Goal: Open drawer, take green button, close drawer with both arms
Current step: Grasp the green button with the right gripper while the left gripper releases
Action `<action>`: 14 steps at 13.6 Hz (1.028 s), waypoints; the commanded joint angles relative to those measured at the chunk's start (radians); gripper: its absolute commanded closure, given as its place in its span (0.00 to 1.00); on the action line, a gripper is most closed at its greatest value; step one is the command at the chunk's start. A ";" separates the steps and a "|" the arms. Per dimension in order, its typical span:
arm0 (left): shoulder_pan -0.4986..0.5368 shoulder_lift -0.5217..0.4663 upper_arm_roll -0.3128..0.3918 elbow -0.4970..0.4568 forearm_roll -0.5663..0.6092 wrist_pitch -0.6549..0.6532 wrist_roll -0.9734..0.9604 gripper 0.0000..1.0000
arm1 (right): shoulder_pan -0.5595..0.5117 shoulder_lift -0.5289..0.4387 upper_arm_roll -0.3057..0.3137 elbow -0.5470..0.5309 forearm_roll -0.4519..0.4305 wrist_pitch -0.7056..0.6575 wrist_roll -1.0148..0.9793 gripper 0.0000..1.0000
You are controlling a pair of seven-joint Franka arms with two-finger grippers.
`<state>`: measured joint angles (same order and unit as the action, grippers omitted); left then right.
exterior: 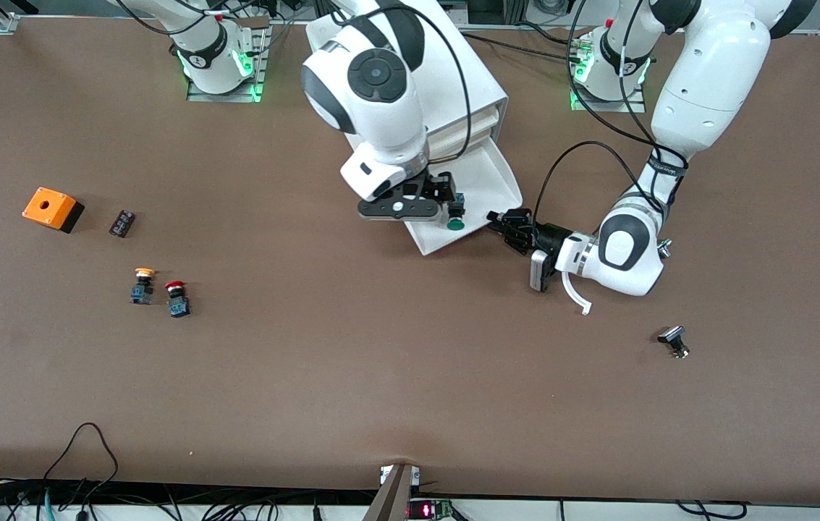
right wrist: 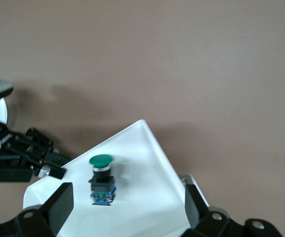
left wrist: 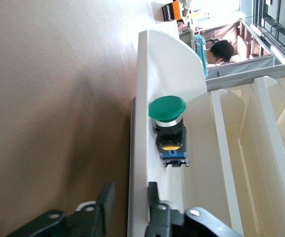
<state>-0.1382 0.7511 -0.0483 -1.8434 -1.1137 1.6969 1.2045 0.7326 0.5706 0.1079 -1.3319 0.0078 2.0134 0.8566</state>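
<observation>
Button (exterior: 455,220) sits in the pulled-out drawer (exterior: 489,184), close to its front lip, green cap toward the front. Looks light, rigid, smooth plastic: best gripped across the squarish body under the cap. Right tool (exterior: 430,195) hangs straight down over it, jaws wide, nothing held. Left tool (exterior: 507,223) lies low along the bench, jaws slightly parted astride the drawer's front lip.

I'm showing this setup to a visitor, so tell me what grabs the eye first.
The lowest drawer of the white cabinet stands pulled out at mid-table, a green-capped button lying in it near its front wall. The right gripper hangs open over that button, while the left gripper has its fingers astride the drawer's front wall.
</observation>
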 commanded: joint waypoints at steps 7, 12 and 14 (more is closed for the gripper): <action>0.092 -0.128 0.008 0.108 0.352 -0.146 -0.351 0.00 | 0.116 0.152 -0.011 0.036 -0.029 0.125 0.032 0.00; 0.075 -0.298 -0.011 0.154 0.634 -0.194 -0.779 0.00 | 0.151 0.212 -0.014 0.036 -0.054 0.169 0.076 0.00; 0.054 -0.361 -0.039 0.185 0.779 -0.213 -0.914 0.00 | 0.162 0.242 -0.014 0.036 -0.086 0.179 0.110 0.00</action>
<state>-0.0607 0.4591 -0.0699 -1.6732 -0.4519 1.5065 0.4121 0.8700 0.7720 0.1036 -1.3268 -0.0418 2.1809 0.9191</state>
